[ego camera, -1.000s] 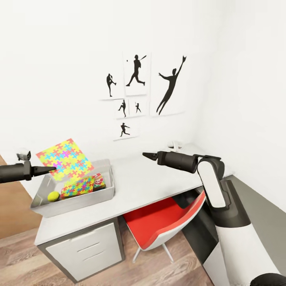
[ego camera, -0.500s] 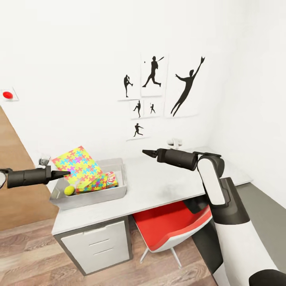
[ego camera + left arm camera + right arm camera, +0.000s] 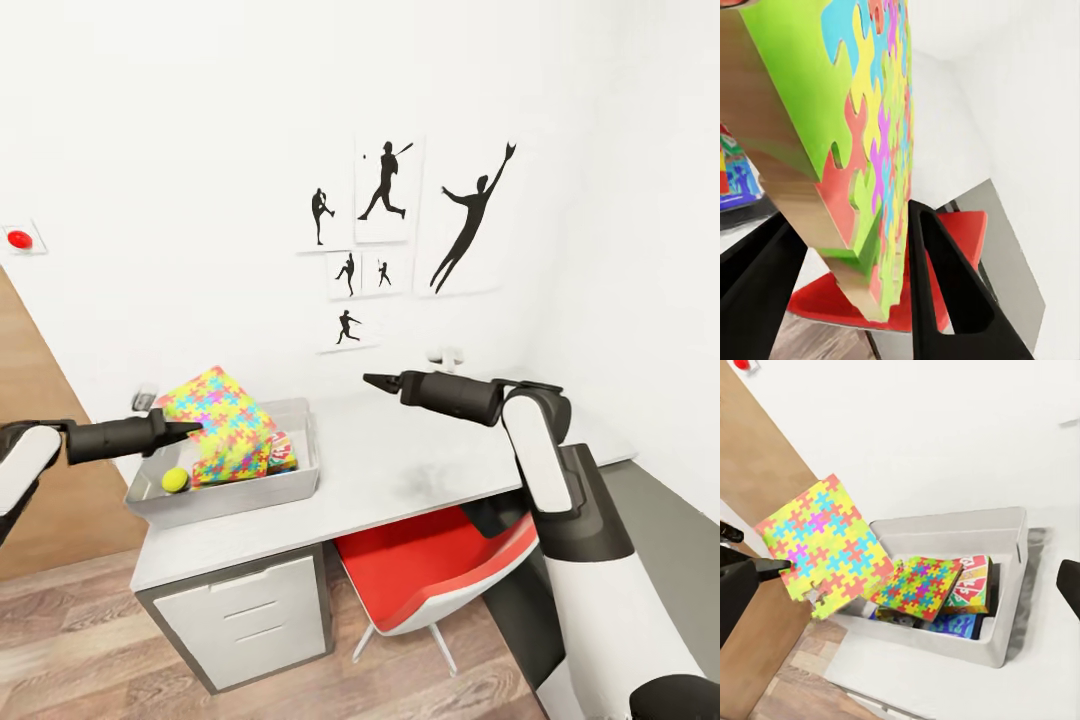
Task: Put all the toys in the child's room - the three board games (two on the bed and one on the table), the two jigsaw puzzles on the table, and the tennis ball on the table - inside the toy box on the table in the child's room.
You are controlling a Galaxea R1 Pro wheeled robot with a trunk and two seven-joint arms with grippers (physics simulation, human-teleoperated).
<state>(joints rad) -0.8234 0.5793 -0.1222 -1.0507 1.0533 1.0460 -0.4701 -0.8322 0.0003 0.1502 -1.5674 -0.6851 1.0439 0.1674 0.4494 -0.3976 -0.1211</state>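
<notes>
Jigsaw puzzle [image 3: 222,420] clamped by left gripper [image 3: 192,431], tilted over toy box [image 3: 240,492].
Box at table's [image 3: 400,465] left end; tennis ball [image 3: 175,480] inside; right gripper [image 3: 378,381] aloft, jaw state indeterminable.

Nothing readable anywhere, tbh. The board games [image 3: 967,589] in the toy box [image 3: 1009,555] had busy printed covers, but any lettering was too small and blurry to make out. The wall prints [image 3: 400,235] were just silhouettes.
</notes>
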